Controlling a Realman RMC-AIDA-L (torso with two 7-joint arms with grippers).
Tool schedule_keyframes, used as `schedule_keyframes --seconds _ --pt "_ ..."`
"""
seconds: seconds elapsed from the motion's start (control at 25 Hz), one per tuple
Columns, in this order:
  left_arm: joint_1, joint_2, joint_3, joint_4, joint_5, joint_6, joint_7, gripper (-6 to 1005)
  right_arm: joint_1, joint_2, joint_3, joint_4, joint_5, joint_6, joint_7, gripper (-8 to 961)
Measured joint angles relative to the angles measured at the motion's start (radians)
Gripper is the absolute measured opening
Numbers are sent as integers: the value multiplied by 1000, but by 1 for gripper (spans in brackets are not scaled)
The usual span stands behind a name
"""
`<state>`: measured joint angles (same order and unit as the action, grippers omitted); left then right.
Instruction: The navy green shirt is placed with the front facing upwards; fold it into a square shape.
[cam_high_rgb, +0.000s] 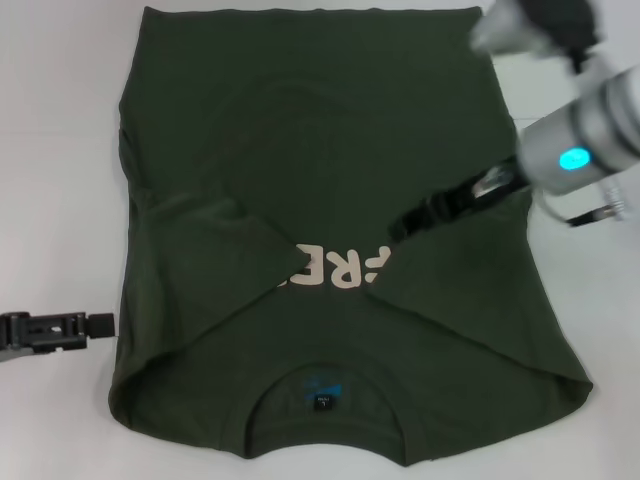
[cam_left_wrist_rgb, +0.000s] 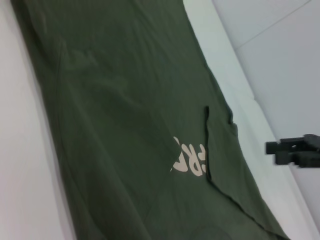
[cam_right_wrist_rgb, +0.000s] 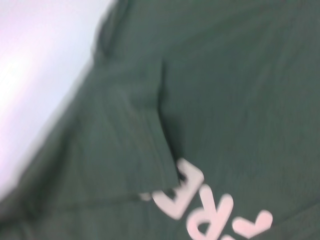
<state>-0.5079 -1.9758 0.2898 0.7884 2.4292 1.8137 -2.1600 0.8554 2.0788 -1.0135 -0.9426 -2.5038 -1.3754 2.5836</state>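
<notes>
The collar of the green shirt lies nearest on the white tabletop, both sleeves folded inward, with the left pincer open beside its left edge and the right pincer above the folded right sleeve by the cream lettering.

A bare lab-style robot workstation: a plain white tabletop and blank pale wall panels, nothing homely in sight

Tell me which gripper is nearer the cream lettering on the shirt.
Right. The right gripper hovers over the shirt beside the lettering; the left gripper is off its edge.
</notes>
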Motion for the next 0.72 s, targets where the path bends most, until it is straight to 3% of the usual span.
schedule_keyframes --seconds 0.24,0.44,0.52,0.72 --pt "6 8 -6 32 8 24 -45 835 -144 -70 302 -6 270 -208 -124 541" --pt "5 8 5 37 47 26 -73 836 -301 -119 443 113 499 -320 -269 746" --pt "3 -2 33 35 55 17 -73 836 -356 -130 477 159 550 -338 -319 842" --pt "-9 -24 96 27 57 -46 -107 836 -438 -138 529 244 585 -340 -417 927"
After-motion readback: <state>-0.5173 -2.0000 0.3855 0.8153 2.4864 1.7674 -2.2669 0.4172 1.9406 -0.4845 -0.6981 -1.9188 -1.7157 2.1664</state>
